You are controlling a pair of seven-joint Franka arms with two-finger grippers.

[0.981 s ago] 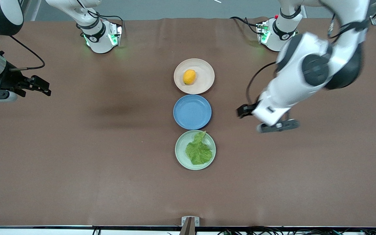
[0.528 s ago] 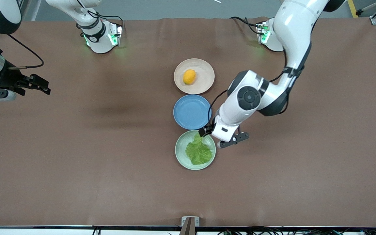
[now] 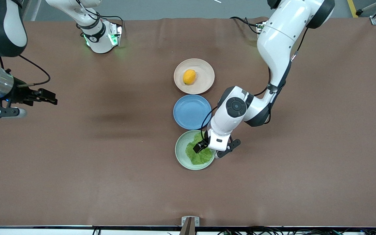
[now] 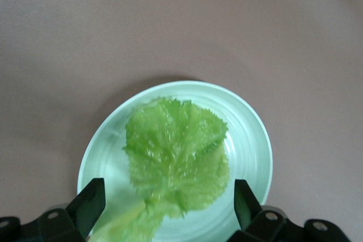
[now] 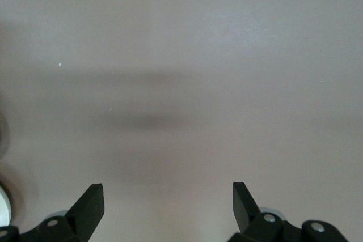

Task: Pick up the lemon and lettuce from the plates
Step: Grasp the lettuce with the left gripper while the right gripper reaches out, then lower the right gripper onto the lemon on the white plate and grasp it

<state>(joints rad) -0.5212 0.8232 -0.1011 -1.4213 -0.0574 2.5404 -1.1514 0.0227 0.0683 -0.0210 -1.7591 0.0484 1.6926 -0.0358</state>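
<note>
The lemon (image 3: 189,76) lies on the beige-pink plate (image 3: 206,70). The lettuce (image 3: 197,157) lies flat in the pale green plate (image 3: 179,153), which is nearest the front camera. My left gripper (image 3: 209,150) is open and hangs just over the lettuce, on the side toward the blue plate. In the left wrist view the lettuce (image 4: 176,148) covers the middle of the green plate (image 4: 255,140), with its stem end between the fingers of the left gripper (image 4: 167,208). My right gripper (image 3: 53,97) is open and empty over bare table at the right arm's end, as the right wrist view (image 5: 167,208) also shows.
An empty blue plate (image 3: 192,112) sits between the two other plates, touching both. The left arm's wrist (image 3: 237,107) hangs beside the blue plate. A brown cloth (image 3: 109,169) covers the table.
The left arm has swung in from the left arm's end of the table and come down over the green plate and lettuce. The right gripper has shifted slightly toward the table's middle.
</note>
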